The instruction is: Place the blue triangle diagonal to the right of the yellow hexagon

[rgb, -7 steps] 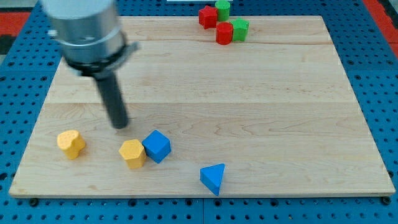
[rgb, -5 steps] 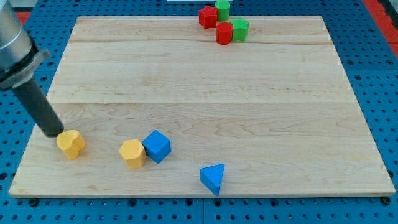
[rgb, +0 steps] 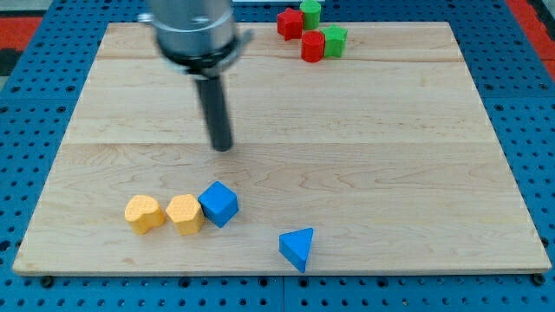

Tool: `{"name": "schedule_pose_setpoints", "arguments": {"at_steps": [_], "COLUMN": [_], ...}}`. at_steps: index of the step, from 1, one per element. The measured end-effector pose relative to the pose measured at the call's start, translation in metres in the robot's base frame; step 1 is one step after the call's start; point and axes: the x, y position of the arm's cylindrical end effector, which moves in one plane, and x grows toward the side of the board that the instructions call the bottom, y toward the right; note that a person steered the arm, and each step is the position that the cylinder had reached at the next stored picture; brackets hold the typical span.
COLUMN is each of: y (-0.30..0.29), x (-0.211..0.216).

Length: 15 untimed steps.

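The blue triangle (rgb: 297, 248) lies near the board's bottom edge, right of centre. The yellow hexagon (rgb: 185, 213) sits at the lower left, touching a blue cube (rgb: 218, 204) on its right. Another yellow block (rgb: 144, 213), heart-like in shape, sits just left of the hexagon. My tip (rgb: 223, 146) is on the board above the blue cube, apart from all blocks, well up and to the left of the blue triangle.
Two red blocks (rgb: 290, 22) (rgb: 313, 46) and two green blocks (rgb: 310, 11) (rgb: 335, 40) cluster at the top edge of the wooden board (rgb: 390, 156). A blue pegboard surrounds the board.
The left yellow block has been moved right, now beside the yellow hexagon. My tip went from that block's left side up and right to the board's middle-left. The blue triangle has not moved.
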Motion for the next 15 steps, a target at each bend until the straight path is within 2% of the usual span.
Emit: {"name": "schedule_pose_setpoints", "arguments": {"at_steps": [1, 3, 4, 7, 8, 9, 11, 13, 15], "y": [0.079, 0.208, 0.227, 0.2, 0.181, 0.132, 0.124, 0.092, 0.008], "x": [0.004, 0.115, 0.172, 0.173, 0.148, 0.173, 0.173, 0.172, 0.168]}}
